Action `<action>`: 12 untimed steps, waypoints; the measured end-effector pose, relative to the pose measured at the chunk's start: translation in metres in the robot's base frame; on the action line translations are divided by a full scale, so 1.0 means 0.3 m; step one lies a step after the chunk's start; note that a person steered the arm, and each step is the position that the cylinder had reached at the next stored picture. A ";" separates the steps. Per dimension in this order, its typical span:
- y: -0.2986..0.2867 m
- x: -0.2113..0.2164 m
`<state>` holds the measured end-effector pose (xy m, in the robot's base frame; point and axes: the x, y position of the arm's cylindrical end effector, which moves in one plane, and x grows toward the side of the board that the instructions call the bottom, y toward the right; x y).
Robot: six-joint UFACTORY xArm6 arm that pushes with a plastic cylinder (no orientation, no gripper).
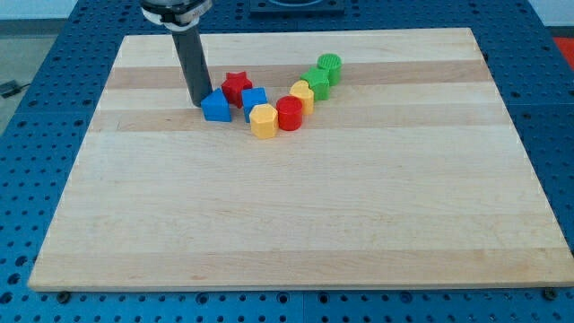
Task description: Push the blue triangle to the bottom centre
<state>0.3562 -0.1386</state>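
The blue triangle lies on the wooden board in the upper left-centre part, just left of the blue cube and below-left of the red star. My tip stands on the board touching the triangle's upper left side. The dark rod rises from there toward the view's top.
A row of blocks runs up to the right: a yellow hexagon, a red cylinder, a yellow block, a green block and a green cylinder. The board lies on a blue perforated table.
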 end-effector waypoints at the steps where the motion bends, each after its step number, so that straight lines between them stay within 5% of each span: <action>1: 0.069 0.054; 4: 0.318 0.218; 7: 0.083 0.285; 12: 0.268 0.456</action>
<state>0.4931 -0.0581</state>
